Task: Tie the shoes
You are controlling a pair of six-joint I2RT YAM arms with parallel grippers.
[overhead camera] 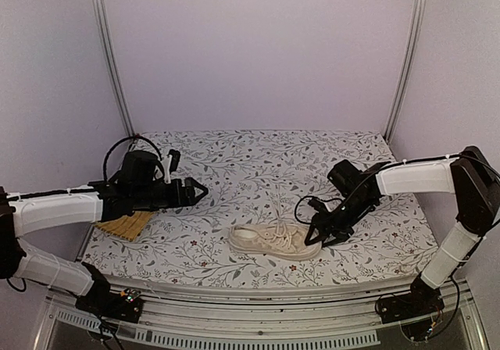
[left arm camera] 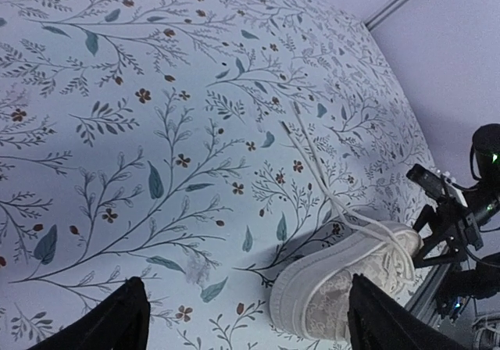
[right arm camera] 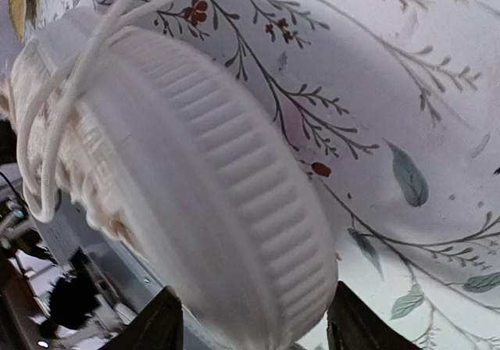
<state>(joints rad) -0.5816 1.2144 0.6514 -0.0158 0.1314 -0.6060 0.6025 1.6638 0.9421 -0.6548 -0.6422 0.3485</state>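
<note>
The cream sneaker (overhead camera: 269, 241) lies on its sole at the middle front of the floral table, its pale laces loose. One lace (overhead camera: 280, 205) trails toward the back. My right gripper (overhead camera: 319, 237) sits low at the shoe's right end. In the right wrist view the ribbed sole (right arm camera: 211, 178) fills the space between its spread fingers (right arm camera: 254, 291), with small gaps on both sides. My left gripper (overhead camera: 201, 192) hovers open well left of the shoe. From its wrist camera I see the shoe's other end (left arm camera: 336, 280) ahead of its open jaws (left arm camera: 246, 287), which hold nothing.
A yellow woven mat (overhead camera: 125, 225) lies at the table's left edge under the left arm. The floral tablecloth (overhead camera: 258, 155) is walled by pale panels at the back and sides. A metal rail (overhead camera: 258, 299) runs along the front edge.
</note>
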